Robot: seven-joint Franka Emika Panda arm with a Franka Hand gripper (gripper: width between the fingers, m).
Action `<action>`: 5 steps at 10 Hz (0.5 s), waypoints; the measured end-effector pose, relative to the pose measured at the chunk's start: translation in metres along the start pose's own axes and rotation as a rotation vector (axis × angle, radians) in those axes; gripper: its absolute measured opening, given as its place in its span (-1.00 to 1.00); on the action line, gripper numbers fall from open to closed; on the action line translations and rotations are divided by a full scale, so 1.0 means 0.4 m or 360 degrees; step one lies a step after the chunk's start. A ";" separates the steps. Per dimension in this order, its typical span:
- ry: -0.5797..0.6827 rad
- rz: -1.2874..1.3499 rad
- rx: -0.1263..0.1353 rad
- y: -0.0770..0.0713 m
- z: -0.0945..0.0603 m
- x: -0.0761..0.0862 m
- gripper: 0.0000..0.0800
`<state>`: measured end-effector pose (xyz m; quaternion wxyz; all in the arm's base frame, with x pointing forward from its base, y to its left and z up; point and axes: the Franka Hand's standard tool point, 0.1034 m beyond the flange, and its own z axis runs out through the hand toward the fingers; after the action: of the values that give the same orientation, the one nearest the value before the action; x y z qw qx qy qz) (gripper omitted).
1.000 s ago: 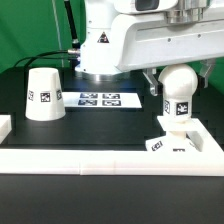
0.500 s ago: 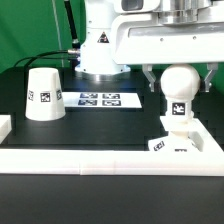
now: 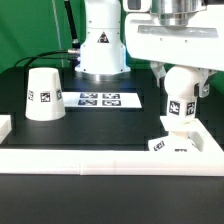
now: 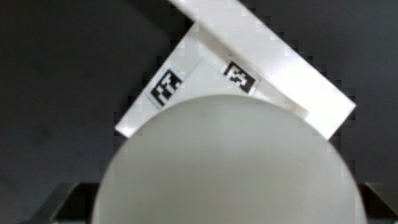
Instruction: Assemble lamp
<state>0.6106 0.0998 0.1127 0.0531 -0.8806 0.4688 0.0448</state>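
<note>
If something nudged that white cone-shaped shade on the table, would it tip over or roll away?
The shade stands on its wider end, so a nudge would probably slide it, not tip it. On its side, the taper would likely make it roll in a curve. It looks smooth and rigid, so perhaps slippery to grip.

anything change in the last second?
The gripper turned while its fingers kept the same gap around the bulb; firm contact can't be confirmed. The bulb stayed on the base; the shade and the marker board did not move.
</note>
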 end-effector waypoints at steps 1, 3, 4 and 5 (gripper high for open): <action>-0.0011 0.0202 -0.0005 -0.001 0.001 -0.001 0.45; -0.0021 0.0368 -0.0002 -0.002 0.002 -0.002 0.45; -0.0023 0.0417 0.0000 -0.002 0.001 -0.001 0.45; -0.0025 0.0423 0.0001 -0.003 0.002 -0.003 0.45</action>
<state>0.6108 0.1014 0.1122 0.0506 -0.8103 0.5810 0.0580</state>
